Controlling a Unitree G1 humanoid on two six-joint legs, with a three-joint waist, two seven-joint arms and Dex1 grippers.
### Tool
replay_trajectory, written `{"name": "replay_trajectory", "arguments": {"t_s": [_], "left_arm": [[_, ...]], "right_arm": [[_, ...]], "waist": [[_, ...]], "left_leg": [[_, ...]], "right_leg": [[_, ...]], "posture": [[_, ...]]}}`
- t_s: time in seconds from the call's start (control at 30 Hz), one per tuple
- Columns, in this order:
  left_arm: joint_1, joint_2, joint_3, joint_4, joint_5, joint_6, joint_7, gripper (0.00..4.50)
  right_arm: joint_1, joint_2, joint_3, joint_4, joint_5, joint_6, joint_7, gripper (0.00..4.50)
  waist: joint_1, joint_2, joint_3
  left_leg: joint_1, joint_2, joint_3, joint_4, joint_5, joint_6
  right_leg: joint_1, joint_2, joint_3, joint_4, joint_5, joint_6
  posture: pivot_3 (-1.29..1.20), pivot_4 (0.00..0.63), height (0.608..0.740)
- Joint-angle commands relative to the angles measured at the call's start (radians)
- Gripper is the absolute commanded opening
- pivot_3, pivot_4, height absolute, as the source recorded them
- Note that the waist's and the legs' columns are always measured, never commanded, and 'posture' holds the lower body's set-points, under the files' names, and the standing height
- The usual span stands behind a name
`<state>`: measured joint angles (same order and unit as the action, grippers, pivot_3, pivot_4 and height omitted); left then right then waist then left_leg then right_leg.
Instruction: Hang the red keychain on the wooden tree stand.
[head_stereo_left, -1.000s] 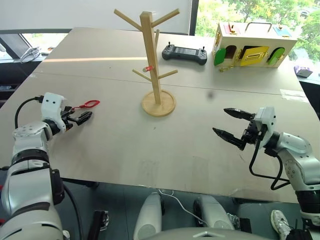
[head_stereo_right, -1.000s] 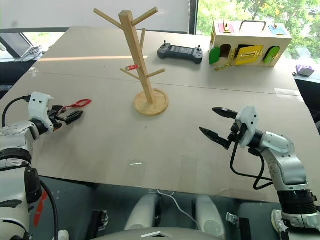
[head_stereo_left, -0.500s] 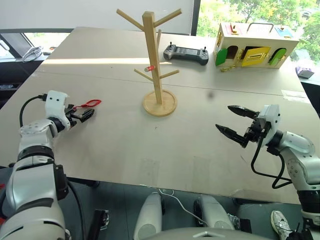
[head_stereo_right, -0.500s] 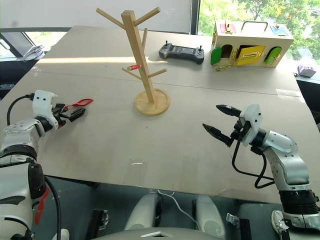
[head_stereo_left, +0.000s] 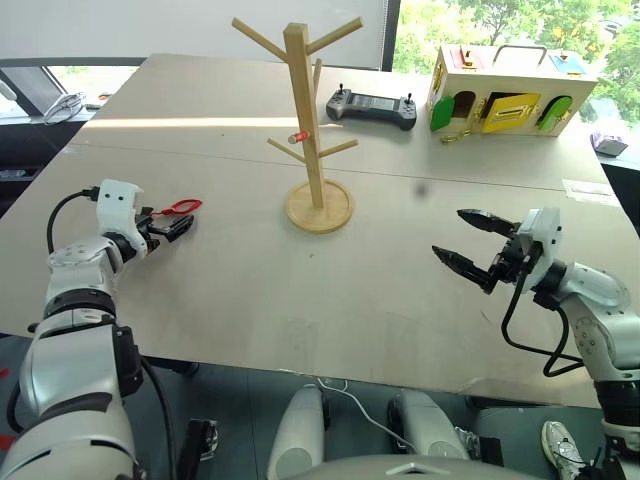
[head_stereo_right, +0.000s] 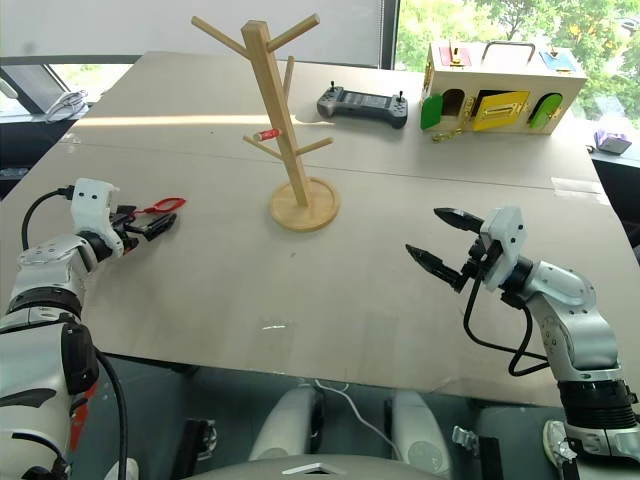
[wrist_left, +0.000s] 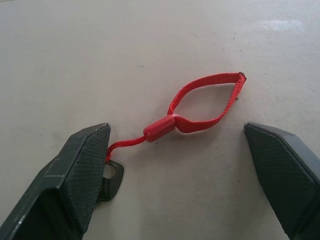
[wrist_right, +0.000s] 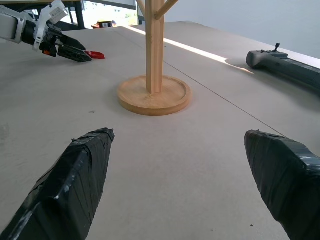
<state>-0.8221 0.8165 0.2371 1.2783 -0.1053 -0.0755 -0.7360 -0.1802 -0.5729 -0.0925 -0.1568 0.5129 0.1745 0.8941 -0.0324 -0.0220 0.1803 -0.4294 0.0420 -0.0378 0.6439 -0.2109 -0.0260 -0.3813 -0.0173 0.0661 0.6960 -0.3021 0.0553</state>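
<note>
A pale beige surface (head_stereo_left: 300, 300) fills the room's middle, a band of sunlight across its far part. Beyond it, windows (head_stereo_left: 470, 20) show green trees beside a white wall (head_stereo_left: 120, 25).

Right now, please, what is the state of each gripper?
Left gripper: open, holding nothing; the red keychain lies on the table between its fingers.
Right gripper: open, empty.

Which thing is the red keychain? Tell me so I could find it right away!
Start at the tall light-wood tree stand in the middle of the big tan table, then look toward the robot's left. Flat on the table, between the open black fingers of the left gripper, lies the red keychain: a thin strap loop, bigger than the tiny red stub on a peg.
</note>
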Motion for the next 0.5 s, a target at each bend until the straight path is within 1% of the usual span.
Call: {"name": "replay_trajectory", "arguments": {"t_s": [0.03, 0.1, 0.13, 0.17, 0.2, 0.27, 0.33, 0.37, 0.4, 0.43, 0.5], "left_arm": [[-0.018, 0.000, 0.017, 0.013, 0.000, -0.010, 0.014, 4.42], [-0.017, -0.002, 0.024, 0.015, -0.006, -0.010, 0.021, 4.42], [-0.017, -0.003, 0.027, 0.016, -0.009, -0.009, 0.022, 3.92], [-0.015, -0.003, 0.029, 0.017, -0.010, -0.009, 0.023, 3.69], [-0.014, -0.003, 0.031, 0.018, -0.010, -0.010, 0.022, 3.29], [-0.012, -0.004, 0.034, 0.018, -0.008, -0.011, 0.022, 2.20], [-0.012, -0.005, 0.037, 0.018, -0.006, -0.013, 0.023, 1.25], [-0.012, -0.005, 0.039, 0.018, -0.005, -0.013, 0.023, 0.66], [-0.011, -0.005, 0.039, 0.018, -0.004, -0.014, 0.023, 0.25], [-0.011, -0.005, 0.040, 0.018, -0.004, -0.015, 0.024, 0.07], [-0.011, -0.004, 0.041, 0.018, -0.003, -0.015, 0.025, 0.07]], "right_arm": [[-0.010, -0.003, -0.033, -0.039, 0.016, 0.000, -0.005, 4.50], [-0.008, -0.003, -0.034, -0.042, 0.016, 0.001, -0.008, 4.50], [-0.007, -0.003, -0.034, -0.043, 0.016, 0.001, -0.009, 4.50], [-0.007, -0.003, -0.035, -0.044, 0.016, 0.001, -0.011, 4.50], [-0.006, -0.003, -0.035, -0.043, 0.016, 0.001, -0.011, 4.50], [-0.006, -0.002, -0.036, -0.043, 0.016, 0.001, -0.013, 4.50], [-0.006, -0.002, -0.036, -0.042, 0.015, 0.001, -0.014, 4.50], [-0.006, -0.002, -0.037, -0.042, 0.015, 0.001, -0.014, 4.50], [-0.007, -0.002, -0.037, -0.040, 0.015, 0.001, -0.015, 4.50], [-0.008, -0.002, -0.038, -0.039, 0.015, 0.001, -0.015, 4.50], [-0.012, -0.001, -0.038, -0.036, 0.014, 0.002, -0.016, 4.50]], "waist": [[0.000, 0.000, 0.000], [0.000, 0.000, 0.000], [0.000, 0.000, 0.000], [0.000, 0.000, 0.000], [-0.001, 0.000, 0.000], [-0.003, 0.000, 0.000], [-0.006, 0.000, 0.000], [-0.007, 0.000, 0.000], [-0.007, 0.000, 0.000], [-0.007, 0.000, 0.000], [-0.007, 0.000, 0.000]], "left_leg": [[0.000, 0.000, 0.000, 0.000, 0.000, 0.000], [0.000, 0.000, 0.000, 0.000, 0.000, 0.000], [0.000, 0.000, 0.000, 0.000, 0.000, 0.000], [0.000, 0.000, 0.000, 0.000, 0.000, 0.000], [0.000, 0.000, 0.000, 0.000, 0.000, 0.000], [0.000, 0.000, 0.000, 0.000, 0.000, 0.000], [0.000, 0.000, 0.000, 0.000, 0.000, 0.000], [0.000, 0.000, 0.000, 0.000, 0.000, 0.000], [0.000, 0.000, 0.000, 0.000, 0.000, 0.000], [0.000, 0.000, 0.000, 0.000, 0.000, 0.000], [0.000, 0.000, 0.000, 0.000, 0.000, 0.000]], "right_leg": [[0.000, 0.000, 0.000, 0.000, 0.000, 0.000], [0.000, 0.000, 0.000, 0.000, 0.000, 0.000], [0.000, 0.000, 0.000, 0.000, 0.000, 0.000], [0.000, 0.000, 0.000, 0.000, 0.000, 0.000], [0.000, 0.000, 0.000, 0.000, 0.000, 0.000], [0.000, 0.000, 0.000, 0.000, 0.000, 0.000], [0.000, 0.000, 0.000, 0.000, 0.000, 0.000], [0.000, 0.000, 0.000, 0.001, 0.000, 0.000], [0.000, 0.000, 0.000, 0.001, 0.000, 0.000], [0.000, 0.000, 0.000, 0.001, 0.000, 0.000], [0.000, 0.000, 0.000, 0.000, 0.000, 0.000]], "posture": [[0.00, 0.150, 0.740], [0.00, 0.150, 0.740], [0.00, 0.150, 0.740], [0.00, 0.150, 0.740], [0.00, 0.150, 0.740], [0.00, 0.150, 0.740], [0.00, 0.150, 0.740], [0.00, 0.150, 0.740], [0.00, 0.150, 0.740], [0.00, 0.150, 0.740], [0.00, 0.150, 0.740]]}}
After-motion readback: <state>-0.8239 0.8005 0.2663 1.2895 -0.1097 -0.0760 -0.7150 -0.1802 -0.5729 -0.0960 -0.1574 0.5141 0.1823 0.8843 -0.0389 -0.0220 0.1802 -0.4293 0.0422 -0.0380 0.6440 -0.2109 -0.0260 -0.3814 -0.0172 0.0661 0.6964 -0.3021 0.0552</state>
